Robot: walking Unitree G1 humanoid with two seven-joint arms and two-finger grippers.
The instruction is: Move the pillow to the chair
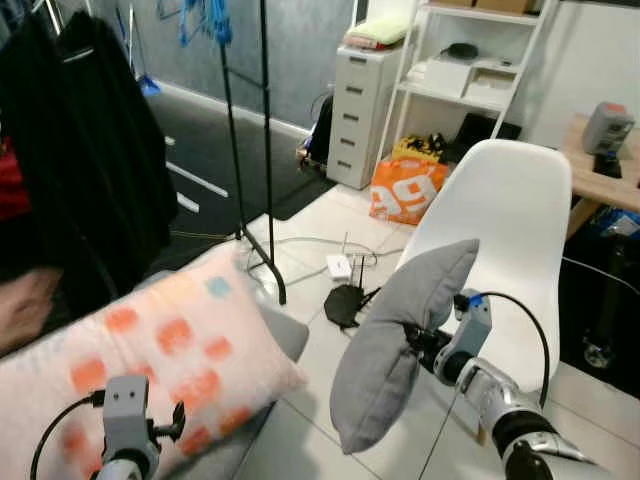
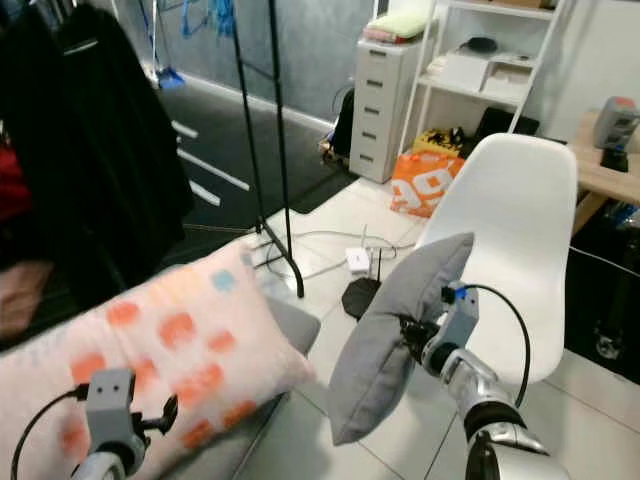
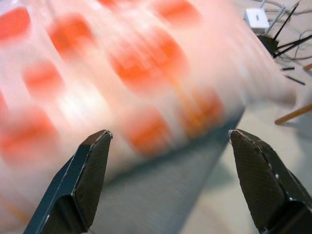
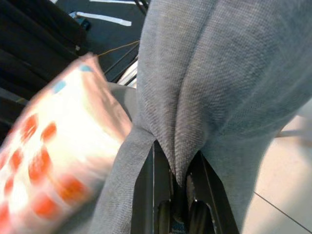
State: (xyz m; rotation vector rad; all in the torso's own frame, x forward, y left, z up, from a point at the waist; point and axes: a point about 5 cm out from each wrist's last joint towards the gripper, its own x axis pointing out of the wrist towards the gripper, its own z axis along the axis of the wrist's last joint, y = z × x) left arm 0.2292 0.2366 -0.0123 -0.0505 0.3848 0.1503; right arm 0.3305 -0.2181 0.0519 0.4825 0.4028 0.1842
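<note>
1. White floor tiles (image 1: 330,370) lay below us where our right gripper (image 1: 415,340) pinched a fold of the grey pillow (image 1: 395,340), held off the ground.
2. Its long axis ran tilted, upper corner toward the white chair (image 1: 510,230) just behind it.
3. Our left gripper (image 3: 168,161) was spread wide before a white pillow with orange patches (image 1: 160,360) on a grey cushion (image 1: 285,335).
4. A black garment rack (image 1: 250,150) and router (image 1: 345,303) stood beyond.
5. Farther off, a white shelf unit (image 1: 470,70) held small items, beside a drawer chest (image 1: 360,110).
</note>
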